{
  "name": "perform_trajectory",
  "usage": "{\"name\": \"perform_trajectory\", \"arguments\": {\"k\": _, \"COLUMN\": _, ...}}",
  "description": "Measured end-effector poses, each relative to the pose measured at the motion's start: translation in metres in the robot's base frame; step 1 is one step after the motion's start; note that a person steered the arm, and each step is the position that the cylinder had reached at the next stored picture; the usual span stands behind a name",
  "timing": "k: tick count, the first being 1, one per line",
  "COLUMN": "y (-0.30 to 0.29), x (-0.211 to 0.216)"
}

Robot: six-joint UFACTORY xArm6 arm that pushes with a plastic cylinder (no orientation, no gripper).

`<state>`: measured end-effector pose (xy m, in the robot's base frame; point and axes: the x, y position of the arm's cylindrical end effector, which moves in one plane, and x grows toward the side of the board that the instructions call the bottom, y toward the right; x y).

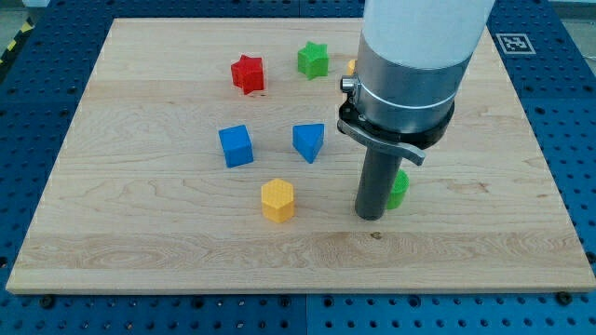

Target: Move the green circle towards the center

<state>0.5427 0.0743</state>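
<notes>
- Camera view: green circle (399,189) sits right of the board's middle, toward the view's bottom, mostly hidden behind the rod; only a sliver shows.
- My tip (371,217) rests on the board (140,251), touching or just beside the circle's left edge; cannot tell which.
- No pincer on this arm; just the rod.
- Yellow hexagon (277,200) lies left of the tip, apart.
- Blue triangle (308,141) and blue cube (236,145) sit near the centre.
- Red star (248,73) and green star (313,60) lie toward the top.
- Orange-yellow sliver (352,66) peeks from behind the arm; shape unclear.
</notes>
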Motion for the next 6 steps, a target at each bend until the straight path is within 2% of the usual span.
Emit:
{"name": "perform_trajectory", "arguments": {"k": 3, "y": 0.033, "x": 0.008}}
{"name": "perform_trajectory", "arguments": {"k": 6, "y": 0.031, "x": -0.023}}
